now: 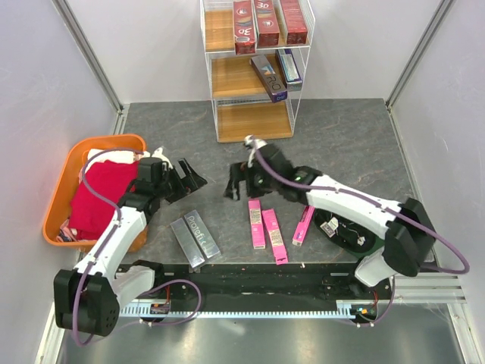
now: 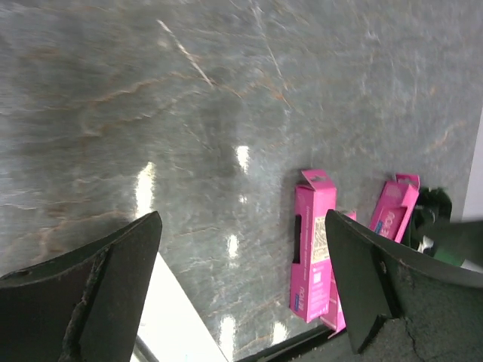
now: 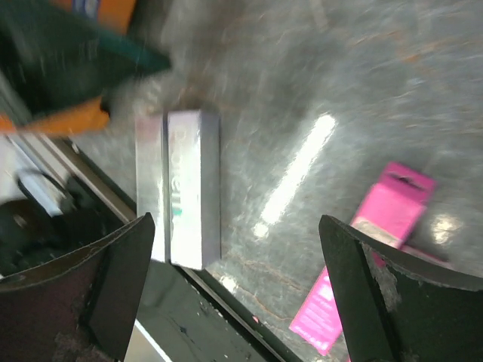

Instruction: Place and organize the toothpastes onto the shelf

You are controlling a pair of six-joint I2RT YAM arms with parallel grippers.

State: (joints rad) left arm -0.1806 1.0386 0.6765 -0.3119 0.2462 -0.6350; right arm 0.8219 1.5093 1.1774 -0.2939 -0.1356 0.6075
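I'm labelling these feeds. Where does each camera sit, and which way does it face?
Top: above and behind, facing down at the table and shelf; left arm, right arm show.
Left wrist: looks down at pink boxes; open jaws show.
Right wrist: looks down at silver boxes; open jaws show.
Shared: both wrist views catch pink boxes.

The grey stone-patterned table carries a white wire shelf at its far side and an orange tub at the left. Two grey boxes lie side by side near the front edge, with three pink boxes to their right. Three red boxes lie on the shelf's top tier, and a dark box lies on the middle one.
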